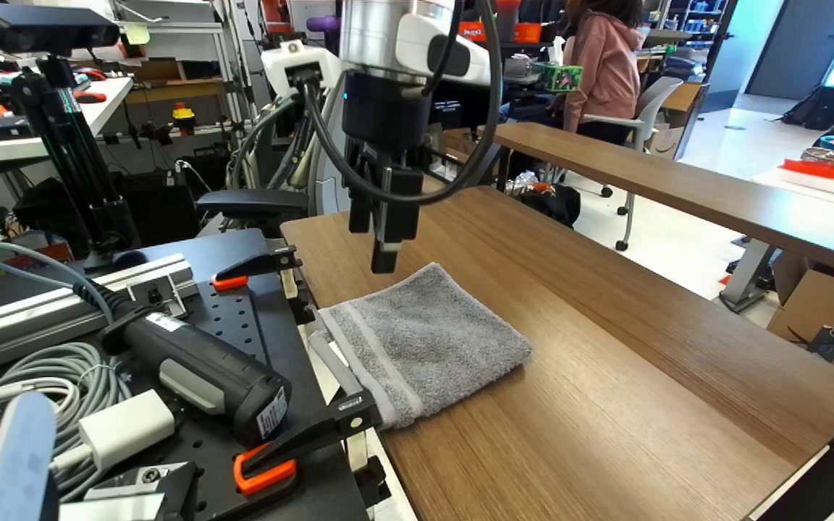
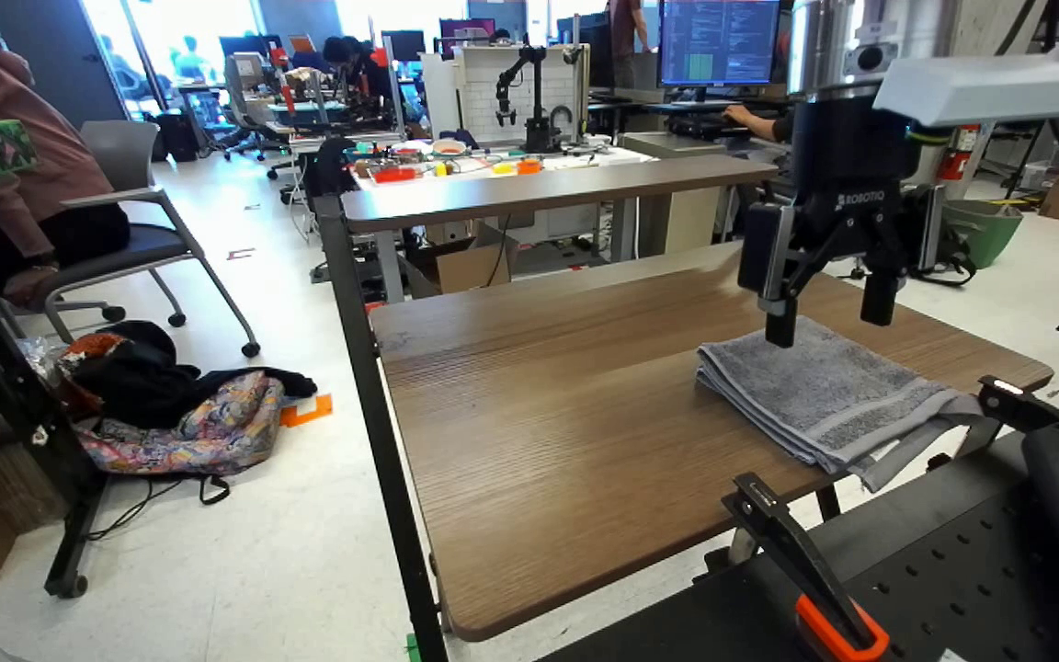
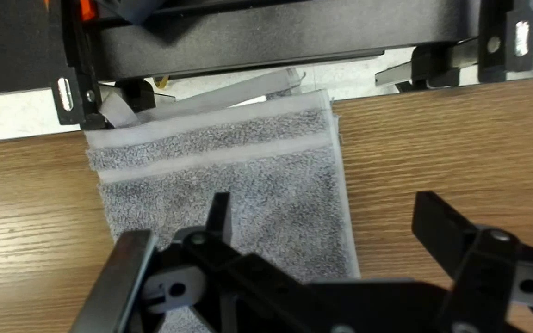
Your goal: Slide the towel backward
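Observation:
A folded grey towel (image 1: 431, 340) lies on the brown wooden table (image 1: 620, 420). It also shows in an exterior view (image 2: 828, 386) and in the wrist view (image 3: 289, 212). Its banded end reaches the table edge beside the black bench, and a loose flap hangs past the edge over the gap. My gripper (image 3: 324, 196) is open and empty above the towel. In the wrist view one finger is over the towel and one is over bare wood past the towel's side edge. In an exterior view the gripper (image 2: 828, 322) is above the towel, apart from it.
A black bench (image 1: 229, 318) adjoins the table, with a gap between. Black clamps with orange handles (image 1: 265, 470) stick out along its edge, one close to a towel corner. A scanner-like black tool (image 1: 200, 369) and coiled cables (image 1: 77, 369) lie on the bench. A raised wooden shelf (image 2: 566, 188) runs behind the table.

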`<state>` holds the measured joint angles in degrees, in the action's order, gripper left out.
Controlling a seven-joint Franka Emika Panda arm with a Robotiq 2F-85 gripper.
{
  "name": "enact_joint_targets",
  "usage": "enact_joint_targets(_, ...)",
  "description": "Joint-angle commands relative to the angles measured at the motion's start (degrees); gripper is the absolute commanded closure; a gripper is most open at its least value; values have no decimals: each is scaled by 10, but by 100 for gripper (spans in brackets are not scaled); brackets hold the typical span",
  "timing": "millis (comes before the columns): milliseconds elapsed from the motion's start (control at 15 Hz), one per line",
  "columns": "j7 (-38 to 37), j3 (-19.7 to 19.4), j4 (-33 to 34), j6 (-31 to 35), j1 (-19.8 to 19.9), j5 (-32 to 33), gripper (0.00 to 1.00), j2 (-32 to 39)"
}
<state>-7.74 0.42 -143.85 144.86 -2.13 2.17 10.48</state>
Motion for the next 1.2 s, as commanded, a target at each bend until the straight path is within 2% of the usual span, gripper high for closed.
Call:
enact_joint_targets(0, -16, -26, 20, 40, 6, 25, 0, 45)
enact_joint_targets(467, -4, -61, 31, 87, 18, 13, 0, 98)
enact_joint_targets(867, 8, -56, 37, 150, 31, -4, 0, 148)
enact_joint_targets(1133, 9, -51, 71, 168, 43, -23, 0, 188)
